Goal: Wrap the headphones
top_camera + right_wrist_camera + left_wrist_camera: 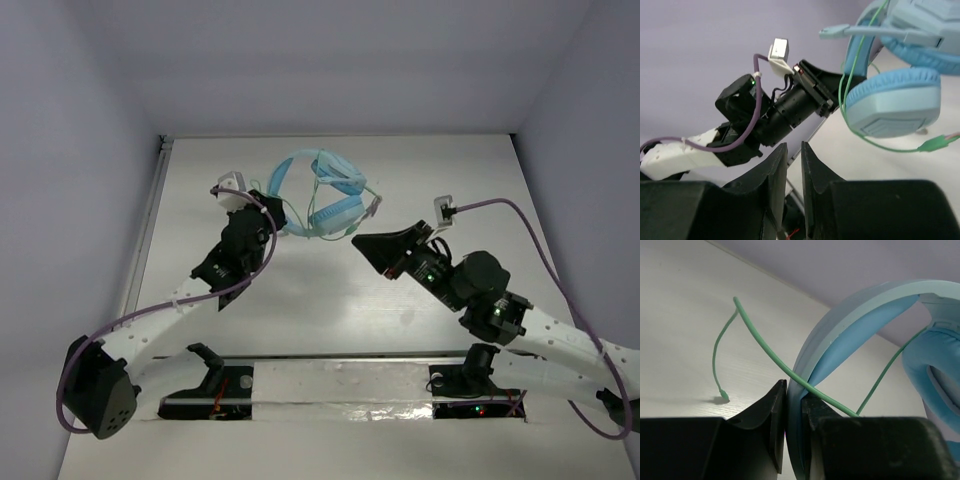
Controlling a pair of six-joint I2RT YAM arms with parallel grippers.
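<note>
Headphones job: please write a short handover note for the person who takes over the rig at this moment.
Left gripper: shut on the headband of the headphones, which seem to be held off the table.
Right gripper: nearly shut, empty, close to the headphones.
The cable is loose. It crosses the headband and hangs in loops, and the plug dangles free.
Done: headphones gripped.
Left: wind the cable around them and secure the plug.

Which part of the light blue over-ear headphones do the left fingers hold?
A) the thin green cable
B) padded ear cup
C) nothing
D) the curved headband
D: the left gripper has its fingers pinched on the curved headband of the light blue headphones, per the left wrist view.
</note>
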